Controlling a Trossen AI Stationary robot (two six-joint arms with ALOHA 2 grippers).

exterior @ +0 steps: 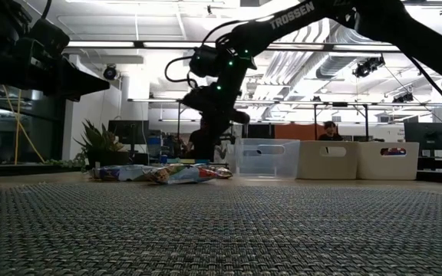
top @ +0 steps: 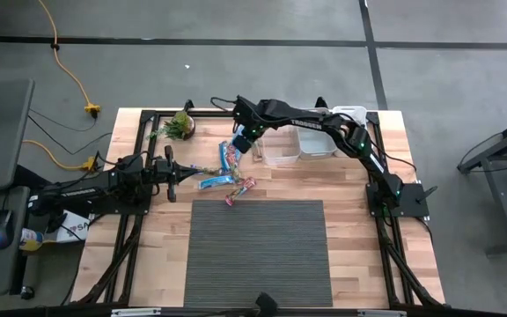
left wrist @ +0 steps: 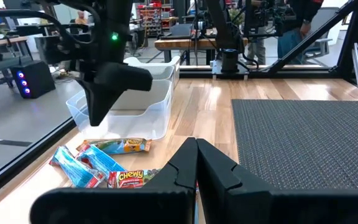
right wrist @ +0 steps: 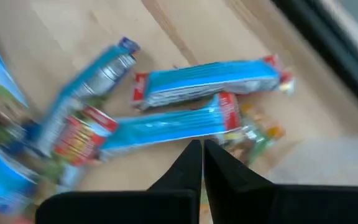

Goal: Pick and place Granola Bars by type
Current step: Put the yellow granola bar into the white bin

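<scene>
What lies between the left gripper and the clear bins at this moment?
In the high view, the pile of granola bars lies between the shut left gripper and the clear bins, with the right gripper hovering over the pile's bin-side end.

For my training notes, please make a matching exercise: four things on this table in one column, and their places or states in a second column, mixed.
Things:
1. left gripper
2. right gripper
3. potted plant
4. clear bin

Places or states:
a. far left corner of the table
b. shut, above the pile of granola bars
c. empty, beside the white bins
d. shut, left of the pile

Pairs: 1-d, 2-b, 3-a, 4-c
</scene>
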